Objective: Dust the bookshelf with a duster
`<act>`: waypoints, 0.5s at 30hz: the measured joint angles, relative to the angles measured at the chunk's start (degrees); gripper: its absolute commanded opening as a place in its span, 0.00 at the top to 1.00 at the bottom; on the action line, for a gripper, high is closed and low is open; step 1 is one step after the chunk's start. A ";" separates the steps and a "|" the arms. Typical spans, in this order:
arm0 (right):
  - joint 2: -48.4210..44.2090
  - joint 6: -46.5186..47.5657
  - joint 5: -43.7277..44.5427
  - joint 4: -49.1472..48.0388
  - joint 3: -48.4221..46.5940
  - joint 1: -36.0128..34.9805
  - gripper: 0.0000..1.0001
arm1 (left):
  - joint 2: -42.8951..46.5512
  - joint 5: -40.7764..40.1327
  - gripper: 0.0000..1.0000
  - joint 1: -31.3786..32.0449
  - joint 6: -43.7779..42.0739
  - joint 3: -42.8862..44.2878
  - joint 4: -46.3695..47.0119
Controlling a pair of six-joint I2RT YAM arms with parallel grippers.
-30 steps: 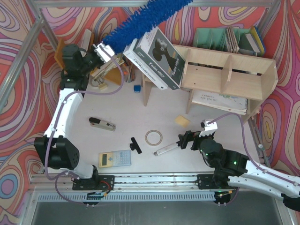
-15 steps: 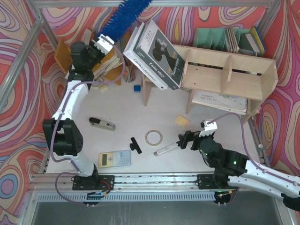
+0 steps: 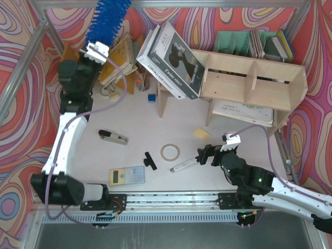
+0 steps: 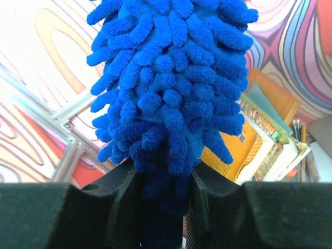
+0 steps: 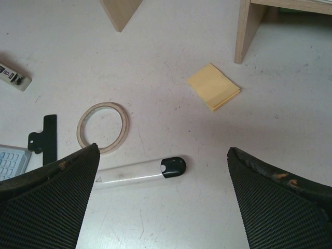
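Observation:
The fluffy blue duster (image 3: 108, 21) points toward the far wall at the back left, well left of the plywood bookshelf (image 3: 249, 78) and apart from it. My left gripper (image 3: 93, 52) is shut on its handle end. In the left wrist view the duster (image 4: 171, 78) rises straight out from between the black fingers (image 4: 122, 189) of the left gripper (image 4: 163, 184), and the handle is hidden by the fluff. My right gripper (image 3: 203, 155) hangs open low over the table in front of the bookshelf. In its wrist view the right gripper (image 5: 163, 153) holds nothing.
A large black-and-white book (image 3: 174, 57) leans on the bookshelf's left end. An orange-brown book rack (image 3: 119, 57) stands below the duster; a teal organizer (image 3: 233, 41) behind the shelf. On the table lie a marker (image 5: 137, 171), tape ring (image 5: 102, 127), yellow pad (image 5: 212, 85), clip (image 3: 150, 161), calculator (image 3: 127, 175).
My left arm has swung the duster leftward, off the leaning book and away from the bookshelf, so it now points at the far wall. The right arm has not moved.

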State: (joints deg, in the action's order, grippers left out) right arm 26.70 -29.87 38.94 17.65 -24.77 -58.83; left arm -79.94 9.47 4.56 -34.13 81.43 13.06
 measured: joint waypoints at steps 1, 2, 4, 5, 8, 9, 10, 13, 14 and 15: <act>-0.07 0.00 0.00 0.00 0.00 0.00 0.02 | 2.71 -0.24 1.00 0.20 0.52 -1.20 0.33; -0.15 0.00 0.00 0.00 0.00 0.00 0.02 | 5.14 -0.37 1.00 0.46 0.85 -2.08 0.24; -0.57 0.00 0.02 0.02 0.00 0.00 0.02 | 9.38 -0.35 1.00 1.64 1.16 -2.40 -1.84; -0.90 0.00 0.04 0.02 0.00 0.00 0.02 | 11.50 -0.42 1.00 2.69 1.31 -2.60 -3.10; -1.64 -0.02 0.07 0.02 0.00 0.00 0.02 | 17.25 -0.52 1.00 7.06 1.79 -4.31 -7.58; -1.75 -0.02 0.04 0.00 0.00 0.00 0.02 | 18.82 -0.76 1.00 8.79 1.97 -4.81 -9.42; -1.86 -0.02 0.07 0.04 0.00 0.00 0.02 | 20.33 -1.25 1.00 10.86 2.23 -5.29 -11.58; -1.92 -0.02 0.07 0.07 0.00 0.00 0.01 | 24.00 -4.42 1.00 17.31 3.72 -7.19 -16.79; -1.92 -0.02 0.07 0.07 0.00 0.00 0.02 | 25.18 -5.95 1.00 19.61 4.83 -7.98 -18.67; -1.92 -0.02 0.07 0.09 0.00 0.00 0.02 | 26.12 -7.67 1.00 21.68 6.32 -8.50 -20.55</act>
State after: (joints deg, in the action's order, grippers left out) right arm 24.77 -29.89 39.00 17.74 -24.77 -58.83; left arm -53.82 1.80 26.24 -27.81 72.93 -7.49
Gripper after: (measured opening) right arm 0.985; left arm 0.355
